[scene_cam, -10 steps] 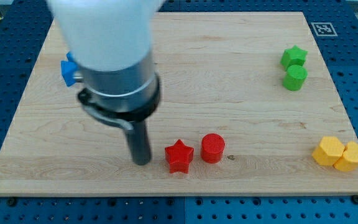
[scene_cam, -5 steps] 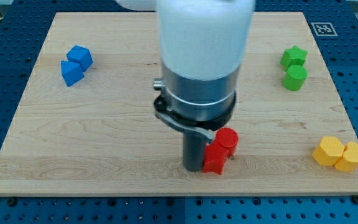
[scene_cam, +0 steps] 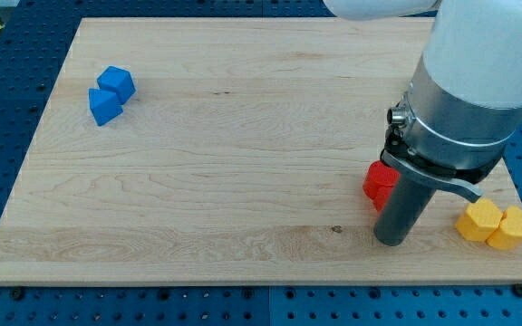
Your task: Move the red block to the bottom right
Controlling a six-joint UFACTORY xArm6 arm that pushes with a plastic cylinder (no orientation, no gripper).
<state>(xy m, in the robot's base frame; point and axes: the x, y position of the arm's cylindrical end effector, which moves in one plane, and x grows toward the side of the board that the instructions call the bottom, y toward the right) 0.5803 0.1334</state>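
Note:
A red block [scene_cam: 378,182] lies at the view's lower right of the wooden board [scene_cam: 243,136], mostly hidden behind my rod; its shape cannot be made out. A second, round red piece shows just above it. My tip [scene_cam: 392,239] rests on the board just below and to the right of the red block, touching or nearly touching it. The rod and the arm's grey body cover the area above it.
Two yellow blocks [scene_cam: 494,224] sit together near the board's bottom right corner, just right of my tip. Two blue blocks [scene_cam: 110,93] sit together at the upper left. The arm hides the upper right of the board.
My tip has swept from the view's left to the right along the bottom, pushing the red blocks with it. The green blocks are now hidden behind the arm.

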